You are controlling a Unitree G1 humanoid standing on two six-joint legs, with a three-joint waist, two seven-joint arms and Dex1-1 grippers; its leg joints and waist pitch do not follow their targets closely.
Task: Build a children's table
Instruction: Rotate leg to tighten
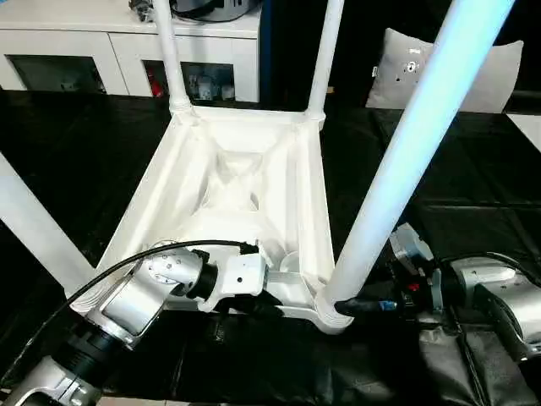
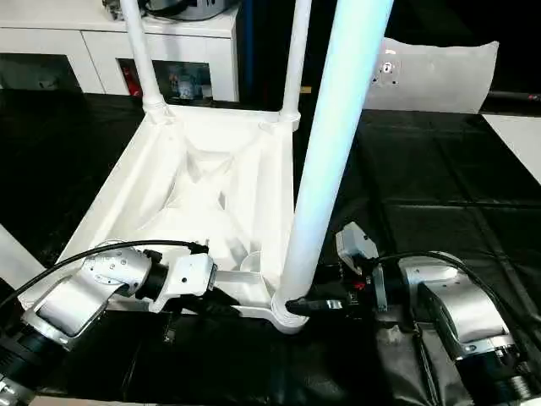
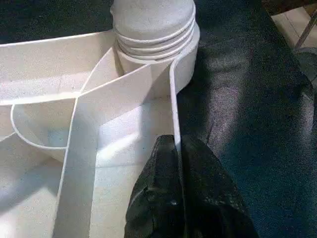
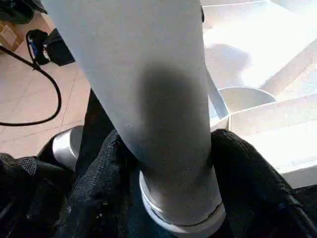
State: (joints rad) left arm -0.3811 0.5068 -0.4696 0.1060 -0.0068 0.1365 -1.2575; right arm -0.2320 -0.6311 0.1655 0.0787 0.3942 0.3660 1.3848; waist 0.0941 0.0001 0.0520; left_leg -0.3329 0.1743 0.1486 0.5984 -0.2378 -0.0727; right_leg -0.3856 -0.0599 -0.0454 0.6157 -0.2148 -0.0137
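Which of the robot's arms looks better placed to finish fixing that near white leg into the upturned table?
Probably the right. Its fingers already sit either side of the white tapered plastic leg just above its corner socket, while the left gripper is pinching the white ribbed tabletop's rim, steadying it.

My right gripper (image 2: pixel 314 303) has the near-right leg (image 2: pixel 331 161) between its fingers at the base, just above the corner socket (image 2: pixel 287 318), so that leg blocks any straight path from my right side into the upturned table top (image 1: pixel 245 182). My left gripper (image 3: pixel 176 198) is pinched on the near rim wall (image 3: pixel 174 104), jaws together, and my forearm lies across that near edge. Ribs (image 3: pixel 79 148) wall off the pockets inside the top. Two far legs (image 1: pixel 166 51) stand at the back corners, with open room between them. A fourth leg (image 1: pixel 34 228) slants across on my left. To the right, the black surface (image 2: pixel 448 178) lies open.
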